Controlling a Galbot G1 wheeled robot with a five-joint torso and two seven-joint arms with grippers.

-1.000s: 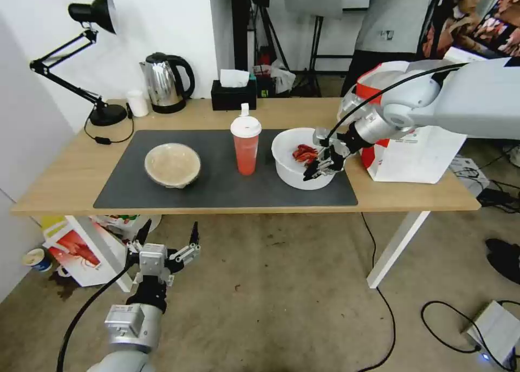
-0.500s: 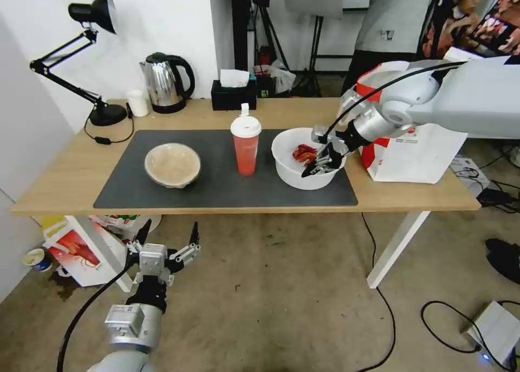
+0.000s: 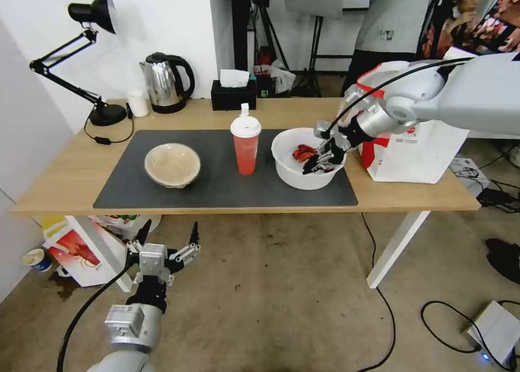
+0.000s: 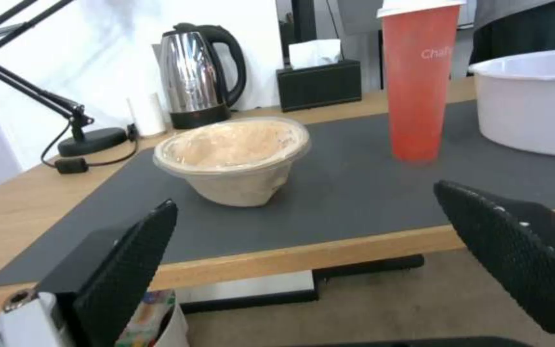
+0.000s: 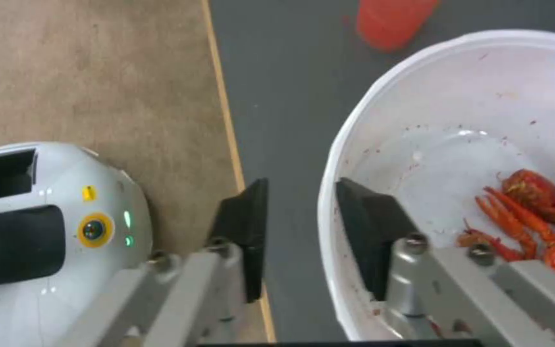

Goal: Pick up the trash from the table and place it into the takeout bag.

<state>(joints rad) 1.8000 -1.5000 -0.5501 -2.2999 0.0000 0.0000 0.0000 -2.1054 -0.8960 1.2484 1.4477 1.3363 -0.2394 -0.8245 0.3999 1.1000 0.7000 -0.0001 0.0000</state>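
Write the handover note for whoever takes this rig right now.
Right gripper: straddling the rim of the white bowl, one finger inside, one outside; a grip is not certain.
Left gripper: open, parked below the table edge.
On the mat: white bowl with crayfish scraps, red cup, beige bowl.
Takeout bag: upright at the table's right end.
Done: nothing bagged.
Left: all three items.

Two bowls (image 3: 172, 164), one cup (image 3: 246, 143)

bright even light | soft shadows | kettle (image 3: 164, 82) glare | edges warped
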